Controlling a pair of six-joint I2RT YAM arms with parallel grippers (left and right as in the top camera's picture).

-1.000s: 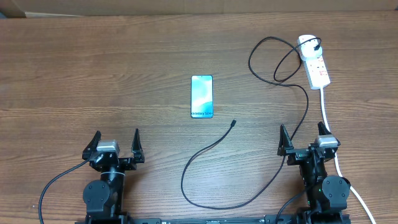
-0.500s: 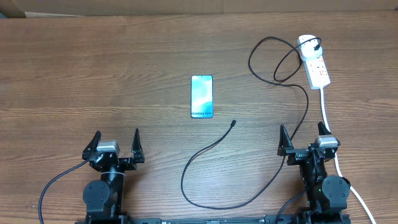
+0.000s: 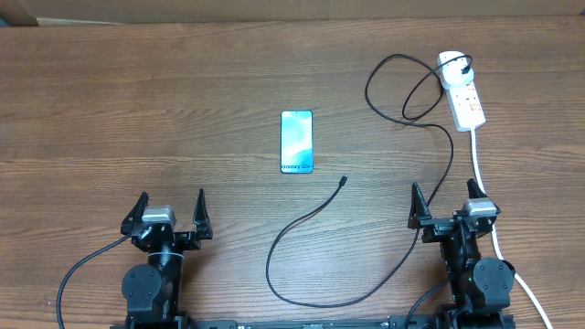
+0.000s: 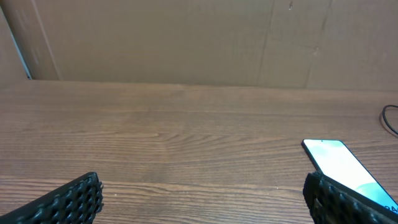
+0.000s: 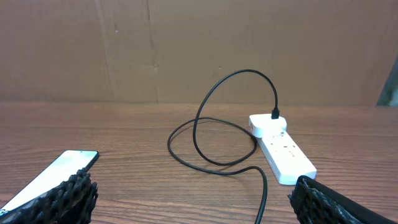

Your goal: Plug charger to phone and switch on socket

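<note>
The phone lies flat mid-table with its light blue screen up; it also shows in the left wrist view as the phone and in the right wrist view as the phone. The charger is a thin black cable. Its connector tip lies loose, right of and nearer than the phone. Its plug sits in the white socket at the far right. My left gripper and right gripper both stand open near the front edge, holding nothing. The cable passes just by the left finger of my right gripper.
The socket's thick white cord runs down past the right arm. A cardboard wall closes the far side of the table. The charger cable loops lie on the wood left of the socket.
</note>
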